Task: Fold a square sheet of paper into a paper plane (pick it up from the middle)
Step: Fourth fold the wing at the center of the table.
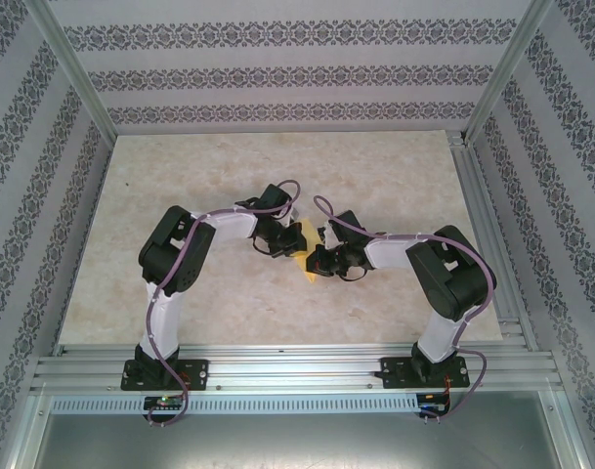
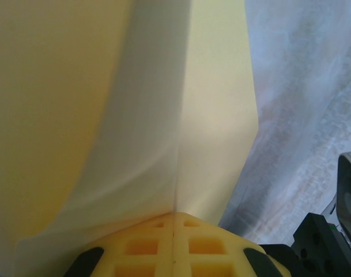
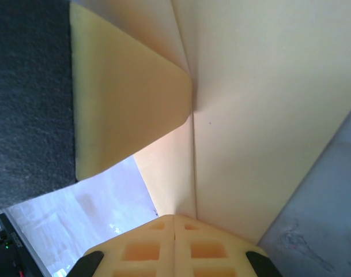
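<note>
The pale-yellow sheet of paper (image 1: 302,262) rests between the two arms on the middle of the table, mostly hidden by them. My left gripper (image 1: 295,237) is shut on it near its middle, my right gripper (image 1: 318,260) shut on it close by. In the left wrist view the paper (image 2: 215,115) rises from the closed yellow fingertips (image 2: 152,245) along a centre crease, its left flap curving away. From the right wrist camera the paper (image 3: 261,115) stands pinched at its crease between the closed yellow fingertips (image 3: 192,251), with one flap (image 3: 123,109) bent off to the left.
The marbled beige table top (image 1: 277,176) spreads around the arms, bounded by aluminium rails (image 1: 297,366) at the near edge and right side. Patterned walls close it in on three sides. The other arm's dark body (image 2: 331,242) sits close at lower right.
</note>
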Controlling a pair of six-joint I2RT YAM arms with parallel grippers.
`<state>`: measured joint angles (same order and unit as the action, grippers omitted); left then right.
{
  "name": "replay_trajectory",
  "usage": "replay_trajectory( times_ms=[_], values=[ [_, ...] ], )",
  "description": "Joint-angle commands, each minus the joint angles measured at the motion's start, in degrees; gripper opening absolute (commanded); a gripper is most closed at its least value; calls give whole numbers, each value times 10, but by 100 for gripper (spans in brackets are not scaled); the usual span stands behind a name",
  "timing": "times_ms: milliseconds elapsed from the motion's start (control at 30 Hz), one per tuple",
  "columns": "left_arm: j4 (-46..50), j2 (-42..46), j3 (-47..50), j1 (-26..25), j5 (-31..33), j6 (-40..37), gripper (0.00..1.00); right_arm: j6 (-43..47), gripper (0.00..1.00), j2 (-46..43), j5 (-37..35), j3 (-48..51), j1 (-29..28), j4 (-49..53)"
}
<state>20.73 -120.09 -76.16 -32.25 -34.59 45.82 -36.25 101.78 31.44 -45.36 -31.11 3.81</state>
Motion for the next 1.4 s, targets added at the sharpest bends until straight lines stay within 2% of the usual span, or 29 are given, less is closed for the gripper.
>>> replay_trajectory(
  times_ms=[0,667,867,1133,1367],
  values=[
    [4,-28,-34,24,92,13,1,19,0,44,-51,36,-11,90],
    [16,-72,-104,66,69,-49,5,29,0,39,-60,34,-9,115],
    [39,-98,-143,85,75,-70,6,30,0,38,-60,35,-8,117],
    [61,-126,-197,117,52,-107,7,29,0,36,-61,32,-8,119],
    [99,-120,-259,141,34,-124,9,31,0,28,-60,11,-7,130]
  ],
)
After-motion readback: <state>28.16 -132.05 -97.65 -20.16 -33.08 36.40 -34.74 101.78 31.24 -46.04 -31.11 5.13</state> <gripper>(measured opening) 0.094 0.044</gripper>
